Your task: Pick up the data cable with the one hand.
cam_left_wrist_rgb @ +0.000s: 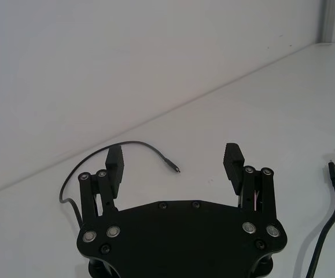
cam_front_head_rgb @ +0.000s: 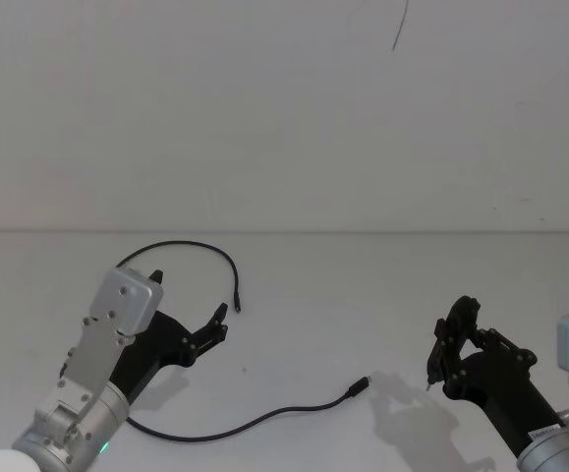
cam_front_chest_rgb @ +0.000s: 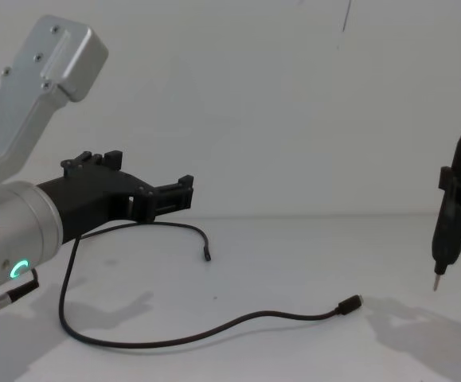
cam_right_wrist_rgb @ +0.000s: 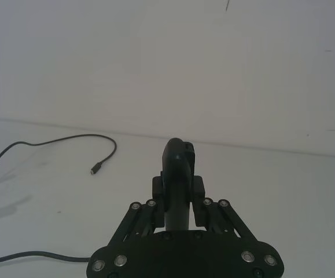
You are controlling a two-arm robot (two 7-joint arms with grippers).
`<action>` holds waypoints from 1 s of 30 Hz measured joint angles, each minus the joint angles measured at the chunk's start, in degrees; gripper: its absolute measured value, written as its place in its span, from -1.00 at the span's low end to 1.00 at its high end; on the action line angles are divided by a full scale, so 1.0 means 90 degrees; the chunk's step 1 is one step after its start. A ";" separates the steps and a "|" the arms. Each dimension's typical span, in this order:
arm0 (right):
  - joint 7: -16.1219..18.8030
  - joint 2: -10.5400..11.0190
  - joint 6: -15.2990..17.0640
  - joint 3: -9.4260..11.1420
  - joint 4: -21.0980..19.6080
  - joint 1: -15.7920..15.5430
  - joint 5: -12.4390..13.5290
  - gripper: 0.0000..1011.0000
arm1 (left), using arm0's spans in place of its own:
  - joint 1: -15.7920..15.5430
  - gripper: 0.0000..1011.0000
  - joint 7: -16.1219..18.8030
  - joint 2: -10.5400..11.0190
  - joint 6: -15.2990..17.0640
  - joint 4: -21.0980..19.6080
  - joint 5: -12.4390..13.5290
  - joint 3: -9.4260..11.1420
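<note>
White tabletop (cam_front_head_rgb: 304, 285): black two-finger left gripper (cam_left_wrist_rgb: 173, 155) hovered, angled forward, jaws wide apart, above thin black data cable (cam_front_head_rgb: 181, 243) loop; right gripper (cam_front_head_rgb: 456, 332) clamped black pen-like tool (cam_front_chest_rgb: 453, 215).

This looks like a robotics lab test bench. A plain white table (cam_front_head_rgb: 363, 285) runs back to a plain white wall (cam_front_head_rgb: 264, 118), and the two meet in one straight line across the far side. On the left a silver robot arm (cam_front_chest_rgb: 7, 231) with a green glowing ring (cam_front_chest_rgb: 19, 269) reaches over the table. On the right, the right gripper (cam_right_wrist_rgb: 179, 188) is clamped around a black pen-like tool (cam_front_chest_rgb: 451, 231) with a thin metal tip. A black data cable (cam_front_head_rgb: 181, 243) lies loose on the tabletop, and a grey upright post (cam_left_wrist_rgb: 328, 20) stands by the wall.
</note>
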 joint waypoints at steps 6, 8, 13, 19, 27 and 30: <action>0.0000 0.0000 0.0000 0.0000 0.0000 0.0000 0.0000 -0.48 | 0.0000 0.98 0.0000 0.0000 -0.0002 0.0000 0.0000 0.0000; 0.0000 0.0000 0.0000 0.0000 0.0000 0.0000 0.0000 -0.48 | 0.0000 0.98 0.0000 0.0000 -0.0003 0.0000 -0.0001 0.0000; 0.0000 0.0000 0.0000 0.0000 0.0000 0.0000 0.0000 -0.48 | 0.0000 0.98 -0.0005 0.0000 -0.0003 0.0000 0.0000 0.0000; 0.0000 0.0000 0.0000 0.0000 0.0000 0.0000 0.0000 -0.48 | 0.0017 0.98 -0.0141 0.0059 -0.0002 -0.0027 -0.0038 -0.0005; 0.0000 0.0000 0.0000 0.0000 0.0000 0.0000 0.0000 -0.48 | 0.0051 0.98 -0.0701 0.0339 0.0029 -0.0124 -0.0280 -0.0062; 0.0000 0.0000 0.0000 0.0000 0.0000 0.0000 0.0000 -0.48 | 0.0051 0.98 -0.0903 0.0441 0.0051 -0.0141 -0.0366 -0.0084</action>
